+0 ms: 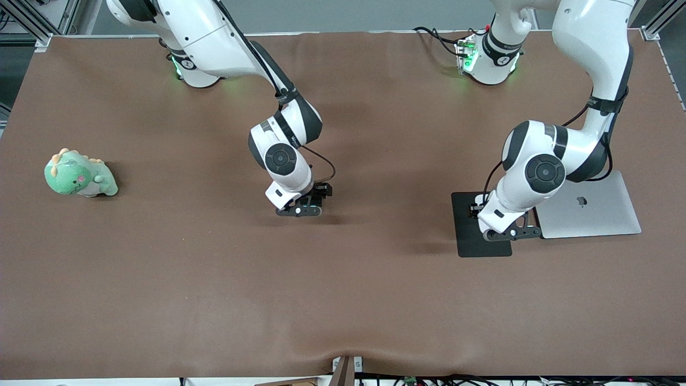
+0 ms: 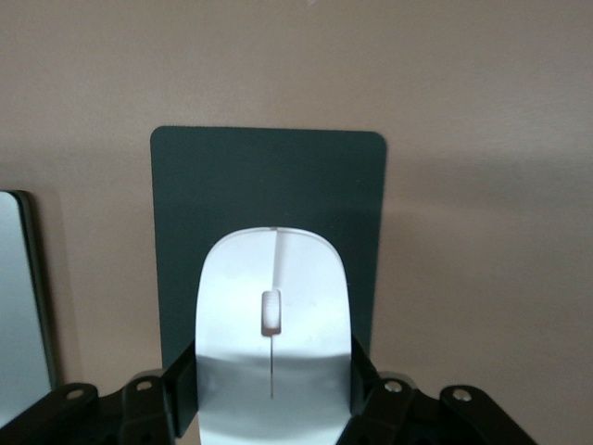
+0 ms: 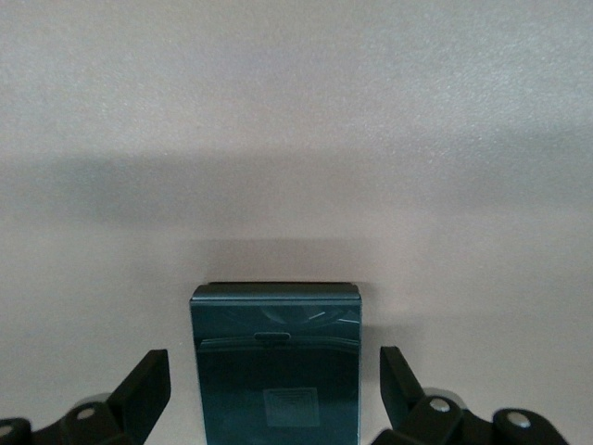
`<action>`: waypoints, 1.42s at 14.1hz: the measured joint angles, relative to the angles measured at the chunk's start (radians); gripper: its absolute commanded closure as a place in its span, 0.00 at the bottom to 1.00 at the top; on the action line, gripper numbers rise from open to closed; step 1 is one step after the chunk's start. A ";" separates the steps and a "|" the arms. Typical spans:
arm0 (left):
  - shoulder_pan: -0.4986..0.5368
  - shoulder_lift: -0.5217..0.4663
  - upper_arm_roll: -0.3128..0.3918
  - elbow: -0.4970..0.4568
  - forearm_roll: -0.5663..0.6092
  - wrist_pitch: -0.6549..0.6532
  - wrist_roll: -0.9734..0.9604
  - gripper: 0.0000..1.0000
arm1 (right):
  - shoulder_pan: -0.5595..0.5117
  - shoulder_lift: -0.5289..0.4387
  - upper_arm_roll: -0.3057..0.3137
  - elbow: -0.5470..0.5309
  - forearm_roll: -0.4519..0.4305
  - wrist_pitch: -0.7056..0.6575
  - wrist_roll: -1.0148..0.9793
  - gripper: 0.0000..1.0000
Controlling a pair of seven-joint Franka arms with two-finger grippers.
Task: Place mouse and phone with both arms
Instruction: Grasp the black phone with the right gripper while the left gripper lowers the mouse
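The left gripper (image 2: pixel 271 408) is down over a black mouse pad (image 2: pixel 241 185), its fingers (image 2: pixel 181 394) clamped on the two sides of the white mouse (image 2: pixel 273 324). The mouse sticks out forward from between the fingers, above the pad. A closed silver laptop (image 1: pixel 595 206) lies just beside the pad, toward the left arm's end of the table.

The right gripper (image 3: pixel 275 389) is low over the middle of the brown table (image 1: pixel 343 300), fingers (image 3: pixel 144 394) spread wide apart. The black phone (image 3: pixel 275 362) sits between them with a gap on each side, touched by neither finger. A green stuffed dinosaur (image 1: pixel 79 174) lies well apart, toward the right arm's end of the table.
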 measured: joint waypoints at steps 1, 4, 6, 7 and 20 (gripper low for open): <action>0.013 0.000 0.000 -0.019 0.000 0.020 0.000 0.84 | 0.002 0.002 0.000 -0.001 0.000 0.002 0.000 0.00; 0.044 0.000 0.000 -0.068 0.000 0.069 0.016 0.84 | 0.009 0.006 0.000 -0.014 0.000 0.020 0.000 0.00; 0.045 0.001 -0.001 -0.114 0.000 0.131 0.030 0.84 | 0.012 0.008 0.000 -0.035 0.000 0.056 0.000 0.01; 0.044 0.003 -0.003 -0.129 0.000 0.149 0.043 0.84 | 0.013 0.008 0.000 -0.044 0.000 0.066 0.000 0.35; 0.045 0.103 -0.003 -0.066 0.000 0.192 0.110 0.82 | -0.060 -0.059 -0.056 -0.038 0.000 -0.088 0.019 1.00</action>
